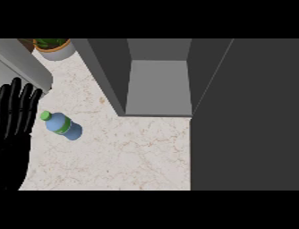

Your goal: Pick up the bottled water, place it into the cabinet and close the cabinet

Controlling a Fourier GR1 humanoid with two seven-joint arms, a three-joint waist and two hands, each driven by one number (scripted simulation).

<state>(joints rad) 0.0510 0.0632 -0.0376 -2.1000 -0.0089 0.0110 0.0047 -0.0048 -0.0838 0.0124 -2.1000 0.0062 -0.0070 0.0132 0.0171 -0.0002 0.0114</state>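
In the head view, the bottled water [62, 125] stands upright on the pale marbled desk [119, 156], close to the desk's left edge, its green cap pointing toward the upper left and its blue body toward the lower right. The left robot hand [10, 118] shows at the left edge of the desk with its fingers straight and spread upward, holding nothing, just beside the bottle's cap but apart from it. The grey cabinet [159, 85] stands open toward the desk's far side with its door [254, 116] swung out along the right, and a potted plant [54, 47] sits at the far left corner.
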